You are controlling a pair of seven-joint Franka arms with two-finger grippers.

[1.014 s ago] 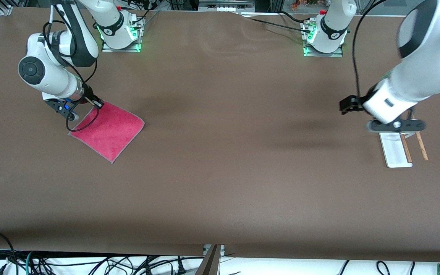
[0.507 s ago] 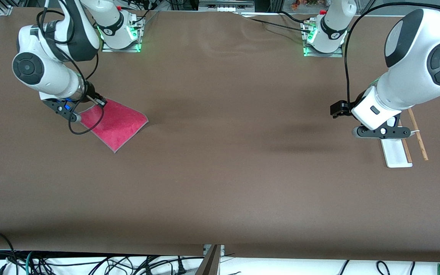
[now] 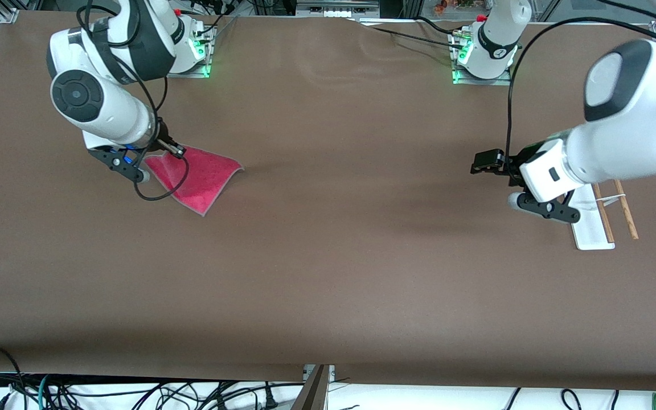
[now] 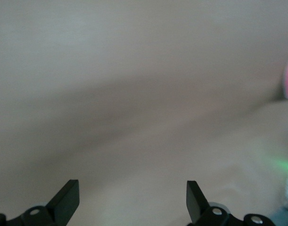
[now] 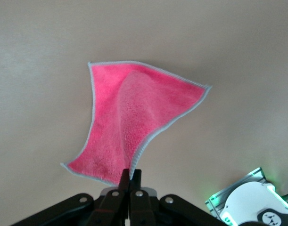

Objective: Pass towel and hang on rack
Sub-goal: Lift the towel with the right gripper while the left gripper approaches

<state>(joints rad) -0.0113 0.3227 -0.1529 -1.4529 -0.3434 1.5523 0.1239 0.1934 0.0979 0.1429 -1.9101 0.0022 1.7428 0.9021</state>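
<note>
Lifted and carried toward the tabletop's middle since a second ago: towel [image 3: 200,177], pink-red (grey-edged), hanging by one corner. Clamped on that corner, right claw [image 5: 129,178], over the tabletop [image 3: 328,256] at the right arm's end. Near the rack [image 3: 600,219], left claw [image 4: 132,200], fingers apart, holding nothing.

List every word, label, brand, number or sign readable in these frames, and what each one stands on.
Readable text: none.
Small dark emblem on the left arm's white base column: too small to read.
Similar emblem on the white robot base in the right wrist view: a mark, not legible as letters.
The towel, the rack and the table: no print or label visible.
</note>
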